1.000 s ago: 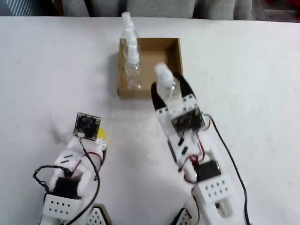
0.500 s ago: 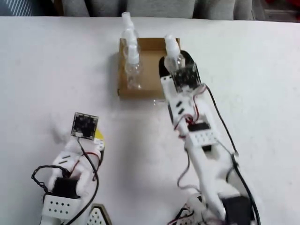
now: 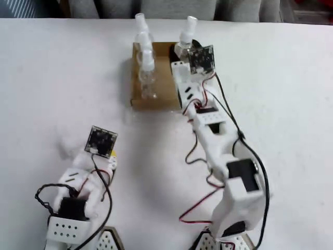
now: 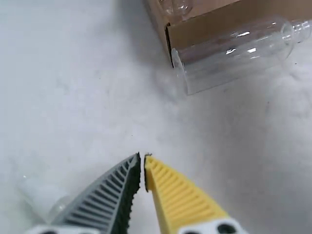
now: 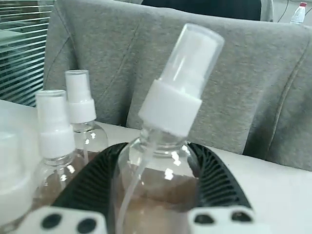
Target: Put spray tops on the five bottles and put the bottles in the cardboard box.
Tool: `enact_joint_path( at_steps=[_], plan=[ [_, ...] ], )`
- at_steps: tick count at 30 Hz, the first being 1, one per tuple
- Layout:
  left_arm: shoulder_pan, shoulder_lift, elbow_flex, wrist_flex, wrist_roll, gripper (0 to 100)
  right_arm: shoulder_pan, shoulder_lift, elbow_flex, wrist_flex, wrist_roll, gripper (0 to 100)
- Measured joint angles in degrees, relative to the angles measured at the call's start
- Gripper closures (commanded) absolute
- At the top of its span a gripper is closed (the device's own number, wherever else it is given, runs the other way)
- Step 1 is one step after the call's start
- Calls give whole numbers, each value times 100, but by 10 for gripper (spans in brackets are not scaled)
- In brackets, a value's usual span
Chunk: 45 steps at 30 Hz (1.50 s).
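My right gripper (image 3: 184,51) is stretched over the far right part of the cardboard box (image 3: 162,65), shut on a clear bottle (image 5: 158,165) that carries a white spray top (image 3: 189,27). The black fingers (image 5: 95,178) clasp the bottle's body on both sides. Three more topped bottles (image 5: 54,134) stand along the box's left side (image 3: 145,73). A clear bottle without a top (image 4: 234,48) lies on the table against the box's outer wall (image 4: 219,22). My left gripper (image 4: 143,159) is shut and holds nothing, low over the table at the near left (image 3: 103,141).
A small clear object (image 4: 46,204) lies on the white table beside the left gripper. Grey chair backs (image 5: 243,73) stand beyond the table's far edge. The right arm's body and cables (image 3: 213,135) cross the table's middle.
My right arm has stretched forward, carrying the topped bottle from the box's near edge to above its far right corner. The left arm has barely shifted.
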Motion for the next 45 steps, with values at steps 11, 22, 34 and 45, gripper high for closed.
enact_joint_path(
  at_steps=[11, 22, 34, 45],
  plan=[
    [0, 0, 0, 0, 0, 976, 334, 1925, -1749, -651, -44, 983],
    [0, 0, 0, -18, 0, 976, 343, 3297, -3033, -1380, -44, 983],
    [0, 0, 0, -18, 0, 976, 343, 4149, -4062, -1380, -44, 983],
    [0, 0, 0, -18, 0, 976, 343, 4756, -4949, -897, -44, 983]
  ],
)
